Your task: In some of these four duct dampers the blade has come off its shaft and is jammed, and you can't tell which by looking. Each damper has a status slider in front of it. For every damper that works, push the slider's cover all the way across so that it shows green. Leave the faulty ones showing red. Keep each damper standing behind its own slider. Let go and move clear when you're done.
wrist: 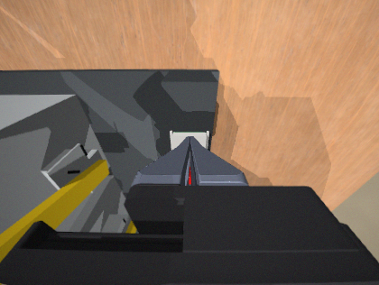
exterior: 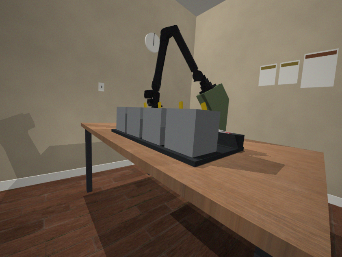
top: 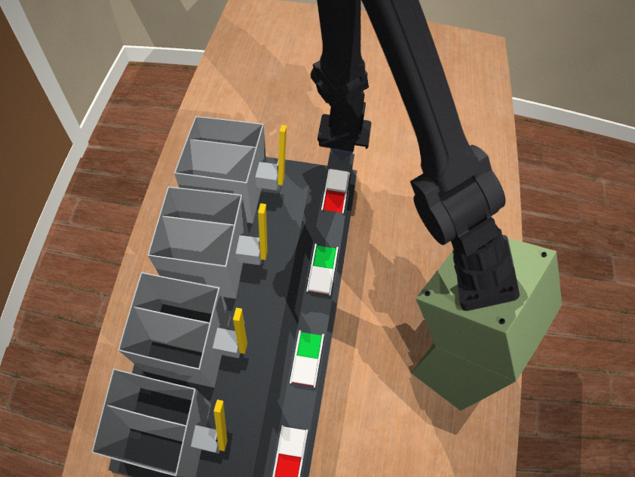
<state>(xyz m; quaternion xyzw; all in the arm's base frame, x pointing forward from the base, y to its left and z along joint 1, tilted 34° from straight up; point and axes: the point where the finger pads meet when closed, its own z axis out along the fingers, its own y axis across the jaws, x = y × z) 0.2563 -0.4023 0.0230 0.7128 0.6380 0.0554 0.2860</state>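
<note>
Sitting on a long dark tray (top: 286, 235) on the wooden table (top: 420, 128) are four grey dampers in a row, each with a yellow handle standing up beside it. In the top view the far damper (top: 220, 149) is at the top, then the second damper (top: 197, 226), the third damper (top: 171, 318) and the near damper (top: 145, 420) at the bottom.

To the right of each damper is a little slider with a white cover. The far slider (top: 335, 191) shows red, and its cover sits at the far end. The second slider (top: 323, 268) and the third slider (top: 308, 358) both show green. The near slider (top: 289, 453) shows red.

The black arm stands on a green box (top: 533, 308) on the right side of the table. It bends over to the far end of the tray. The gripper (wrist: 189, 145) has its jaws pressed together with nothing between them. In the wrist view its tip points down at the white cover of the far slider. I cannot tell if the tip touches the cover.
</note>
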